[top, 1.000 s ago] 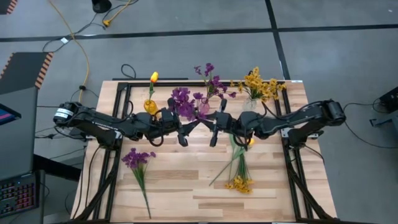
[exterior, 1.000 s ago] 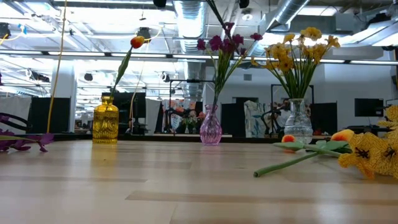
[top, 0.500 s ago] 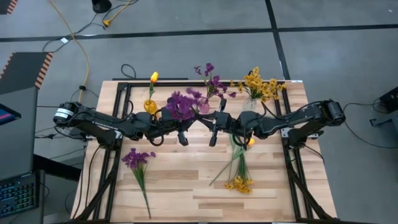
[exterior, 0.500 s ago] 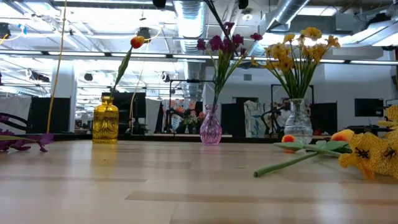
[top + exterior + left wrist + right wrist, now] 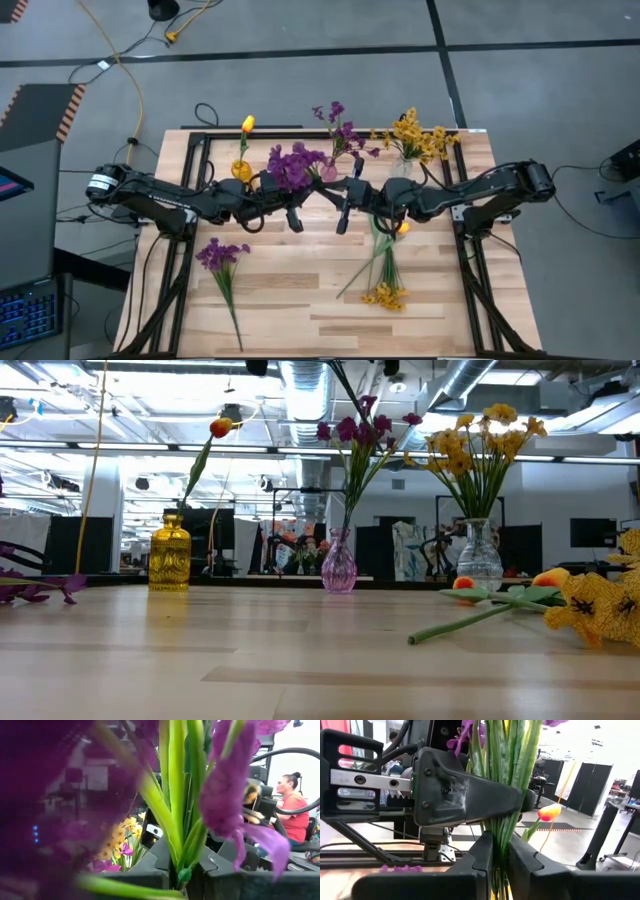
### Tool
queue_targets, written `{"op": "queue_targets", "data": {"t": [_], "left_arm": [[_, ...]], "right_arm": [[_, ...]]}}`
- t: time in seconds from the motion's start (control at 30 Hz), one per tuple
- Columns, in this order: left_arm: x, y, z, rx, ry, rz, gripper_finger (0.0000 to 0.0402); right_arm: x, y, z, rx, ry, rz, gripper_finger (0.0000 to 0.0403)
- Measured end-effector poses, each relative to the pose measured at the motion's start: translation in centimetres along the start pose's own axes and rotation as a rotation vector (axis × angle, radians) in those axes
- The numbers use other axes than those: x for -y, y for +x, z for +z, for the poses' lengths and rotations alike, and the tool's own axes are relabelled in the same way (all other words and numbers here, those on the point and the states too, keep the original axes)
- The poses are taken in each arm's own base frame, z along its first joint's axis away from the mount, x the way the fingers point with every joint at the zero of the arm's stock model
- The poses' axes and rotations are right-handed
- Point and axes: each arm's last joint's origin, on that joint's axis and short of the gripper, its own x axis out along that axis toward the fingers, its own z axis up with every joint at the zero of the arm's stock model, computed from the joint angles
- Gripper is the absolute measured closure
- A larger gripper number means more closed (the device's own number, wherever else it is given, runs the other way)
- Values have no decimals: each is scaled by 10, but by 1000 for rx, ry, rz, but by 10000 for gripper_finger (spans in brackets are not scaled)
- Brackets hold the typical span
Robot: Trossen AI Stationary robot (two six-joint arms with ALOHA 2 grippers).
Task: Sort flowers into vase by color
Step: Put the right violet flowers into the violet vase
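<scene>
Left end effector: my fingers are clamped on the green stems of a purple blossom bunch, held up over the middle of the pale wooden counter.
Right end effector: close opposite, fingers pinched around the same stems.
Vases: amber glass bottle with one orange-yellow tulip bud; pink glass vase with purple sprigs; clear glass vase with yellow blossoms.
Loose flowers: purple sprig lying near my left arm; yellow cluster and orange buds lying near my right arm.
</scene>
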Motion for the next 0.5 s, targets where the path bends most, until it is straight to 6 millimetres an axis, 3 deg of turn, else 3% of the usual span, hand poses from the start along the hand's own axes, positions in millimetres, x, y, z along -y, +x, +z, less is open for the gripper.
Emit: {"op": "queue_targets", "data": {"t": [0.2,0.5], "left_arm": [[0,0,0,-4,2,1,395],[0,0,0,-3,1,2,395]], "right_arm": [[0,0,-1,-15,-14,3,306],[2,-5,-2,-78,-43,9,189]]}}
